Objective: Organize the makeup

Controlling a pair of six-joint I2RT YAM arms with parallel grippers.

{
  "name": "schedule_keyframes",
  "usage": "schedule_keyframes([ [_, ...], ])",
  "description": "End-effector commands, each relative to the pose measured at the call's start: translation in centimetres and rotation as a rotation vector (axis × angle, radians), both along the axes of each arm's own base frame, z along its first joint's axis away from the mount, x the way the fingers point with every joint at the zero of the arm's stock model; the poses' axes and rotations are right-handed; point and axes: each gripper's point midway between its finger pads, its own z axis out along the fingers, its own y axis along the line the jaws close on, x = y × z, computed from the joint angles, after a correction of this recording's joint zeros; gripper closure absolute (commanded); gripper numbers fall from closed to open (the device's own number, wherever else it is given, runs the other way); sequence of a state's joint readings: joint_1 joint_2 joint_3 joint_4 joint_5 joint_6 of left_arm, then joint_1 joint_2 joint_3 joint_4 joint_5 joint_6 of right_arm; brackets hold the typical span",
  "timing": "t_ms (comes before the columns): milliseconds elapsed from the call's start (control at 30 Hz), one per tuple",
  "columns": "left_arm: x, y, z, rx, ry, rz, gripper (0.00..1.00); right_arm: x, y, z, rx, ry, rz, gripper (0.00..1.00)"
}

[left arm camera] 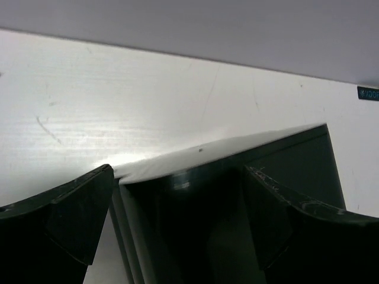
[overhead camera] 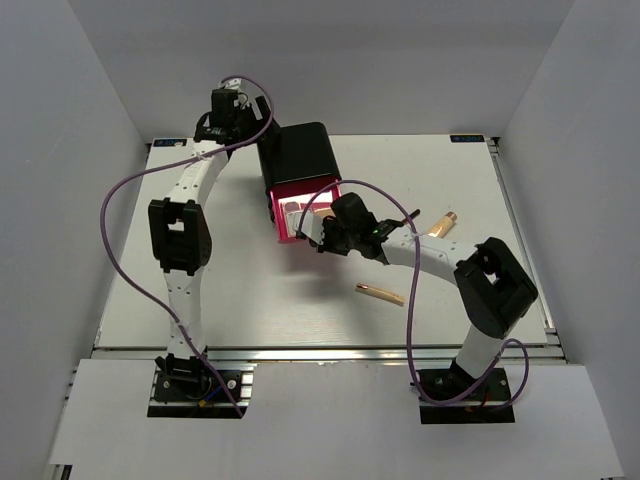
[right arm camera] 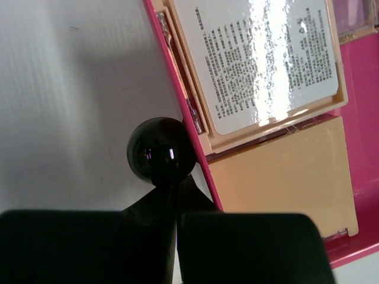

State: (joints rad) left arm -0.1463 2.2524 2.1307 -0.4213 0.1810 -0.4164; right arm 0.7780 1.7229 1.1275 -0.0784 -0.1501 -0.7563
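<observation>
A black box (overhead camera: 300, 152) stands at the table's back middle, its pink drawer (overhead camera: 283, 222) pulled out toward me. Inside the drawer lie a compact with a white printed label (right arm camera: 260, 59) and a plain peach compact (right arm camera: 284, 177). My right gripper (right arm camera: 172, 183) is at the drawer's front, shut on its round black knob (right arm camera: 161, 148); in the top view the right gripper (overhead camera: 322, 236) is at the drawer's near edge. My left gripper (left arm camera: 177, 177) is open, its fingers (left arm camera: 77, 207) astride the box's back corner (left arm camera: 237, 160). A gold-beige stick (overhead camera: 380, 294) and a peach tube (overhead camera: 440, 224) lie on the table.
The white table (overhead camera: 250, 300) is bounded by grey walls at the back and sides. The right arm's elbow (overhead camera: 495, 280) hangs over the near right part, close to the stick and tube. A purple cable (overhead camera: 410, 300) loops beside them.
</observation>
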Motion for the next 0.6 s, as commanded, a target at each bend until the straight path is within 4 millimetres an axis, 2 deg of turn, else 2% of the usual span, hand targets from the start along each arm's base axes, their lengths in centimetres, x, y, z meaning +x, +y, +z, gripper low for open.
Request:
schedule_keyframes([
  [0, 2.3, -0.6, 5.1, -0.020, -0.166, -0.022, 0.03, 3.4, 1.4, 4.2, 0.108, -0.136, -0.090, 1.00],
  [133, 2.8, -0.9, 3.4, -0.030, -0.145, -0.022, 0.07, 3.4, 1.5, 4.3, 0.114, -0.133, -0.093, 1.00],
  [233, 2.2, -1.3, 2.3, -0.038, -0.122, -0.049, 0.12, 3.4, 1.4, 4.1, 0.117, -0.131, -0.101, 1.00],
  [300, 1.4, -1.7, 0.8, -0.037, -0.085, -0.090, 0.15, 3.8, 1.6, 4.3, 0.134, -0.144, -0.116, 1.00],
  [367, 0.5, -2.5, 0.5, -0.046, -0.072, -0.147, 0.19, 4.3, 1.7, 4.5, 0.144, -0.157, -0.136, 1.00],
  [400, -0.2, -2.8, -0.8, -0.046, -0.046, -0.165, 0.20, 4.7, 2.0, 5.1, 0.167, -0.170, -0.150, 1.00],
  [433, -0.7, -3.1, -1.1, -0.046, -0.040, -0.183, 0.21, 5.2, 1.9, 5.2, 0.173, -0.181, -0.166, 1.00],
  [500, -1.8, -3.8, -0.4, -0.039, -0.062, -0.224, 0.21, 5.6, 2.2, 5.9, 0.196, -0.203, -0.173, 1.00],
  [533, -2.6, -3.8, -1.9, -0.037, -0.030, -0.232, 0.21, 6.2, 2.3, 6.6, 0.214, -0.232, -0.192, 1.00],
  [567, -3.1, -4.0, -1.5, -0.037, -0.037, -0.241, 0.21, 6.6, 2.2, 6.8, 0.219, -0.242, -0.206, 1.00],
])
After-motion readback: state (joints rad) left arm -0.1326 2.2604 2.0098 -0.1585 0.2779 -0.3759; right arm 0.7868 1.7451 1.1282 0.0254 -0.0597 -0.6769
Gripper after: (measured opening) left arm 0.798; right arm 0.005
